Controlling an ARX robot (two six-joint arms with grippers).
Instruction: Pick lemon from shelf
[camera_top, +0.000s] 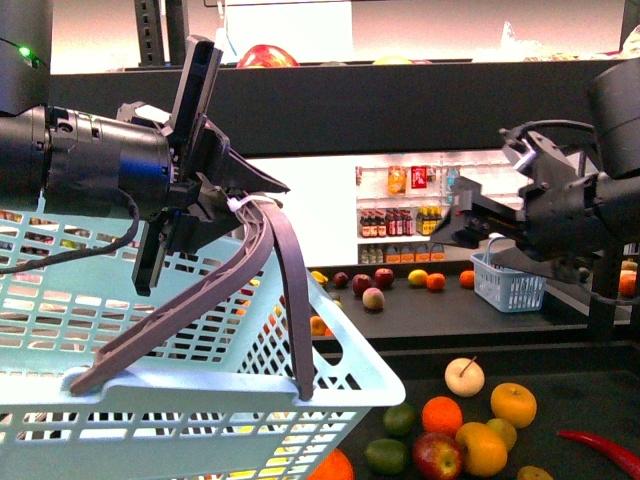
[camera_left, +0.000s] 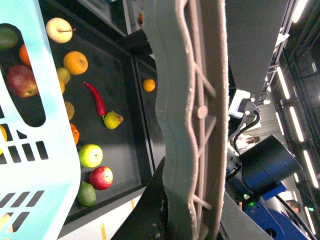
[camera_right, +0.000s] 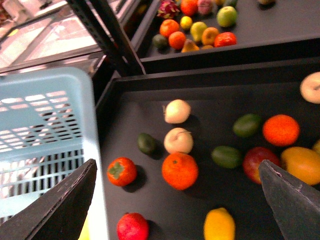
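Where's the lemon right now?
Right wrist view: the lemon lies on the black shelf, in front of the open right gripper, nearest the big orange and a red fruit, touching neither.

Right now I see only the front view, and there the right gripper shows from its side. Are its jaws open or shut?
Observer: Open. In the right wrist view the fingers of the right gripper stand wide apart, and nothing is held between them.
Operator: Good. In my view the yellow fruits look alike. Does that wrist camera show a lemon?
Observer: Yes. One bright yellow oval lemon lies on the dark shelf tray, close to an orange but not touching it.
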